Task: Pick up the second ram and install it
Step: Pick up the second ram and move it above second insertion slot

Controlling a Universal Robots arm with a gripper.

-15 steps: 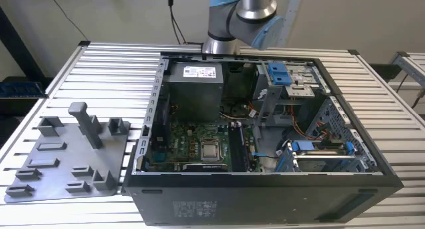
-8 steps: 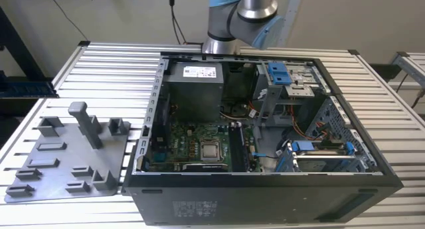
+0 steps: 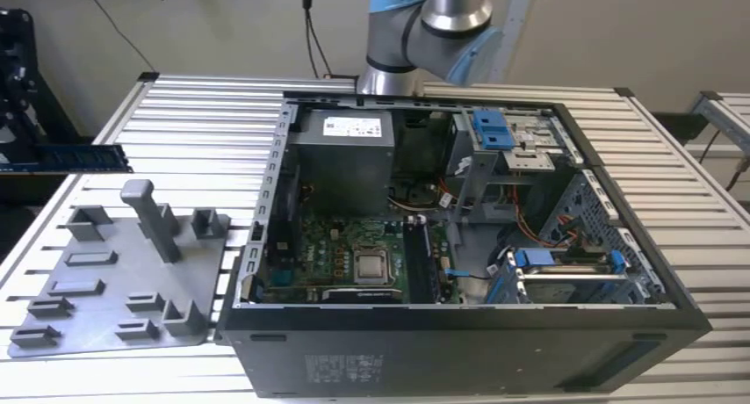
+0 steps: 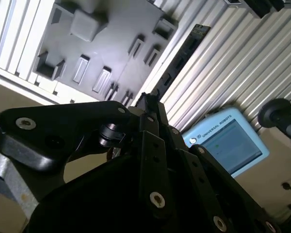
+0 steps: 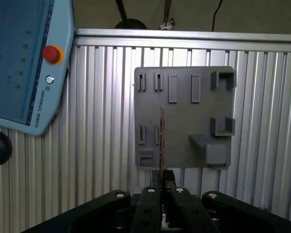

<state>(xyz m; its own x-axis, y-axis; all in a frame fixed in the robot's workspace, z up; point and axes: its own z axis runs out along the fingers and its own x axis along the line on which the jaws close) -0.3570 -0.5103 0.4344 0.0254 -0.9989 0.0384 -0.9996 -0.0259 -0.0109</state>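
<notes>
**Exterior view.** We see the arm (image 3: 455,13) rising behind an open computer case (image 3: 469,351) that lies on a slatted metal tabletop (image 3: 199,114). Inside the case the green motherboard (image 3: 334,246) lies flat, with its square silver chip (image 3: 372,266) toward the front wall. To the exterior view's left of the case stands a grey tray (image 3: 111,285) of upright holders. The second ram (image 3: 77,159), a long dark blue-green stick, appears at the exterior view's far left, at the edge of the tabletop. It is behind the tray and well apart from the case. Its long side runs roughly level and its broad face is turned to the camera.

**First wrist view.** The hand (image 5: 161,180) is clenched on the second ram. We see the stick edge-on, as a thin line running out from between the dark fingers (image 5: 151,196) and across the tray behind it. A pale blue control pendant (image 5: 24,73) with a red button (image 5: 52,54) shows apart from the tray, at the edge of the slats.

**Second wrist view.** The same stick runs out from the fingertips as a dark narrow strip over the slats. The tray lies to one side of it and the pendant to the other.
</notes>
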